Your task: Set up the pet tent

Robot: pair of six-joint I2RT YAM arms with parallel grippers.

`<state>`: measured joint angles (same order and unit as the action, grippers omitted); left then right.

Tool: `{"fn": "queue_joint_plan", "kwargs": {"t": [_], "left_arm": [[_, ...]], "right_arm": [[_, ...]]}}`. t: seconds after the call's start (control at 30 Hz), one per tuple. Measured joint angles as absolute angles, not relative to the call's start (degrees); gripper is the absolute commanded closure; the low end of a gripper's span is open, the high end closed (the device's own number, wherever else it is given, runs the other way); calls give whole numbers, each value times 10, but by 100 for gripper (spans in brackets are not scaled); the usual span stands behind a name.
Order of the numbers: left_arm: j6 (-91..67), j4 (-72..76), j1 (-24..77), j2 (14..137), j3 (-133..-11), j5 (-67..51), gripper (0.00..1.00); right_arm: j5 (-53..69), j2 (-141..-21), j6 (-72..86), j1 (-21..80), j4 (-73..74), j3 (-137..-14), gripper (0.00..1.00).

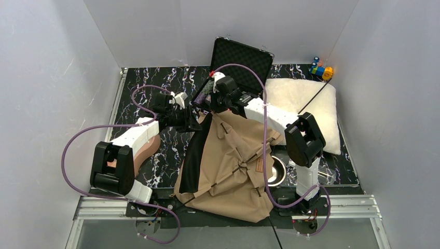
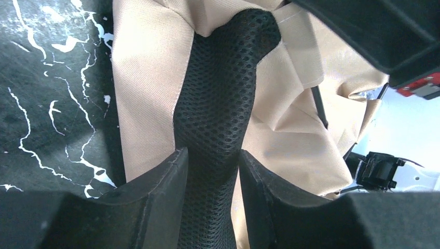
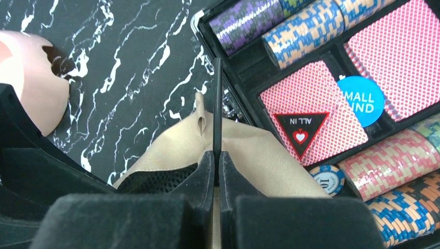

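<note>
The collapsed tan canvas pet tent (image 1: 233, 161) lies in a crumpled heap at the near middle of the black marbled table (image 1: 145, 83), with its bulk stretching from the arm bases toward the far side. Both grippers meet at its far edge, so the fabric hangs on their near side.

The right gripper (image 3: 218, 155) is clenched on a thin black pole (image 3: 217, 104). The pole's long axis runs straight out from the fingertips, toward the far side. The left gripper (image 2: 212, 154) sits just to its left, its jaws part open over a strip of black mesh panel (image 2: 218, 93), with nothing between the fingers yet. This is not a grasp yet.

Any lift or spread probably turns on the pole sliding along its own line while the left arm steadies the cloth.

The open black poker case of chips and cards (image 3: 332, 78) lies just beyond the pole's tip and is the likeliest obstruction. A fluffy white cushion (image 1: 306, 104) sits to the far right, a metal bowl (image 1: 276, 171) is beside the tent's right edge, and a pale pink curved object (image 1: 148, 150) lies under the left arm.
</note>
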<state>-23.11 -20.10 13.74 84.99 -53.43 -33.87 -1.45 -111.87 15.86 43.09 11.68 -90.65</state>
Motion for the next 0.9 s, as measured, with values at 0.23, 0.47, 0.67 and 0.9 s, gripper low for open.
{"fn": "queue_joint_plan", "kwargs": {"t": [0.23,0.47,0.67,0.9], "left_arm": [[-228,-206,144,850,-536,-335,30],[-218,-222,144,816,-540,-279,7],[-242,-212,144,819,-560,-267,8],[-273,-201,140,855,-575,-232,30]], "right_arm": [[6,-1073,164,431,82,-815,99],[4,-1003,172,441,53,-748,99],[-3,-969,179,463,23,-713,99],[-4,-966,185,494,14,-680,99]]}}
